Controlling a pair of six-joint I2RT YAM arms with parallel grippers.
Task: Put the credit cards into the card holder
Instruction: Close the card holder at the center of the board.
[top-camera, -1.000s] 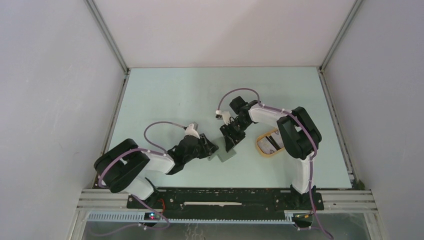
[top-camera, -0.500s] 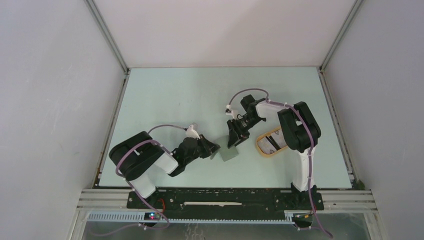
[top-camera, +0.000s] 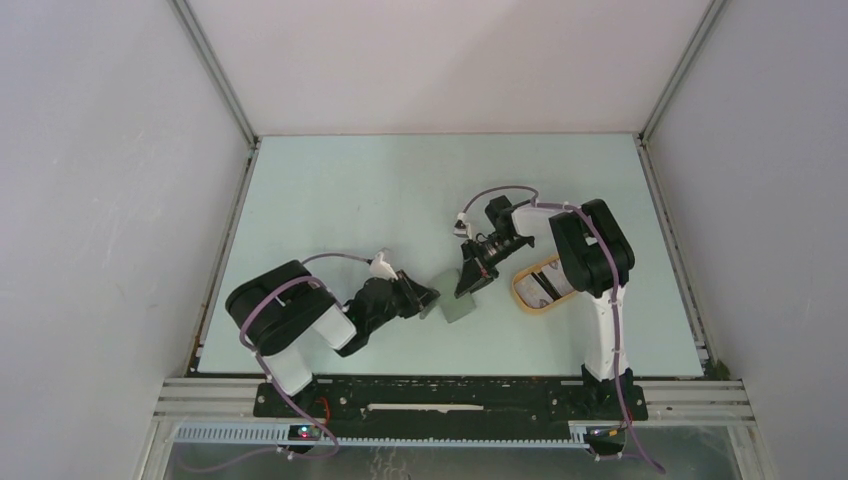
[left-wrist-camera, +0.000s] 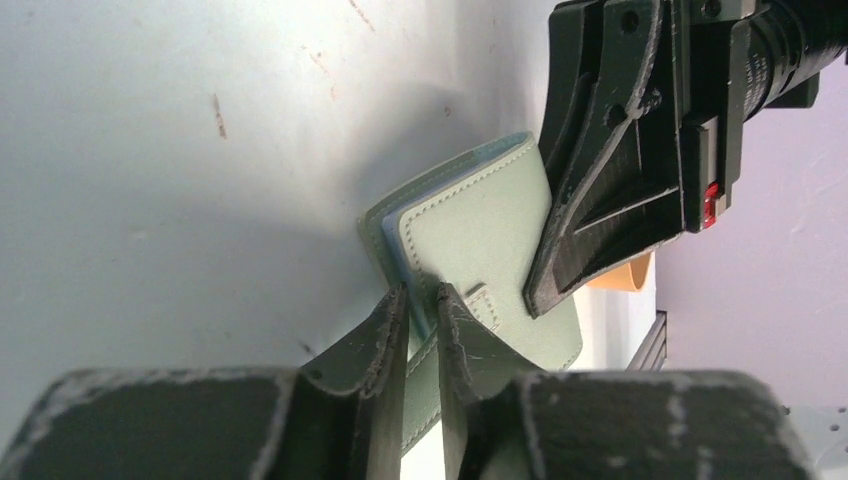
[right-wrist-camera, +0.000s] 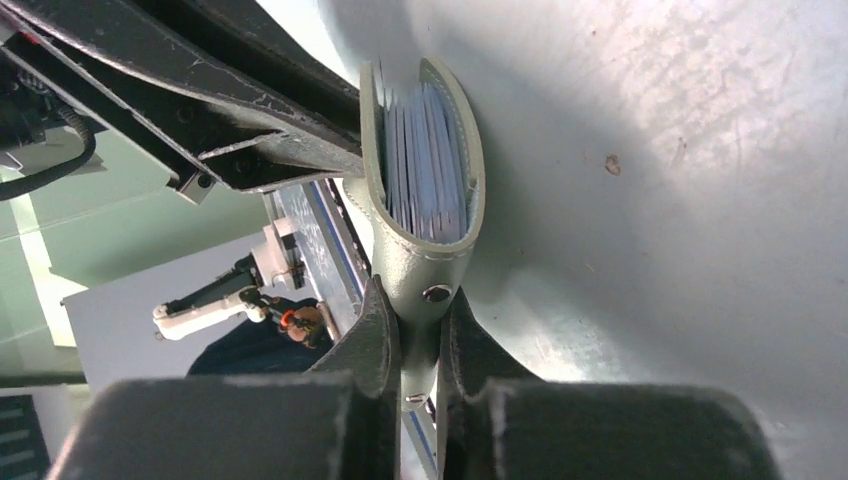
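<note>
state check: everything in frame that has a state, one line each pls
card holder, gaping slightly, inner slots showing, pinched by both grippers.
left gripper, shut on one flap of the card holder.
right gripper, shut on the card holder's snap end.
credit cards, lying in the tray, not held.
tray, flat, holding the cards.

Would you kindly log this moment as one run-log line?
left gripper: shut on grey-green bifold card holder | right gripper: shut on same holder | holder: ajar
</note>
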